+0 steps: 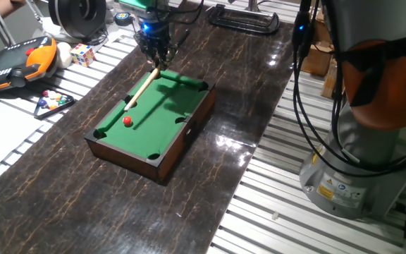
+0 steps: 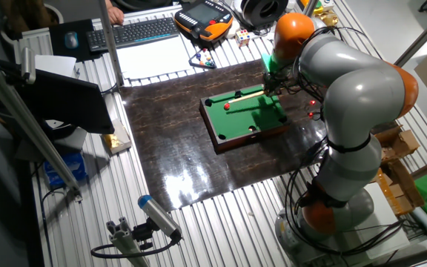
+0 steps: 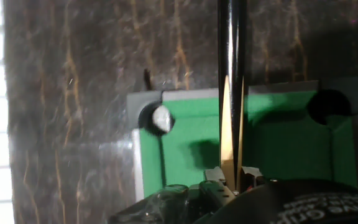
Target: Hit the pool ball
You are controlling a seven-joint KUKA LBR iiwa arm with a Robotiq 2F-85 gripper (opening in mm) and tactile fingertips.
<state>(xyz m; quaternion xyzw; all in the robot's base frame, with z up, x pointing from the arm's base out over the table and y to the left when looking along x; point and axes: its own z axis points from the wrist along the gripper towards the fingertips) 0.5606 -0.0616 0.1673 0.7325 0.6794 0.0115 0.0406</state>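
The small red pool ball [image 1: 127, 121] lies on the green felt of the miniature pool table [image 1: 182, 137], near its left long side. It also shows in the other fixed view [image 2: 227, 106]. My gripper [image 1: 156, 62] hangs over the table's far end, shut on a wooden cue stick [image 1: 141, 87]. The cue slants down with its tip a little short of the ball, apart from it. In the hand view the gripper [image 3: 231, 178] holds the cue [image 3: 231, 93] over the felt between two corner pockets. The ball is out of the hand view.
A triangular rack of small coloured balls [image 1: 53, 101], a Rubik's cube [image 1: 83, 54] and an orange teach pendant [image 1: 20, 62] lie left of the dark mat. A black clamp [image 1: 244, 15] lies at the back. The arm's base [image 1: 358, 155] stands at the right.
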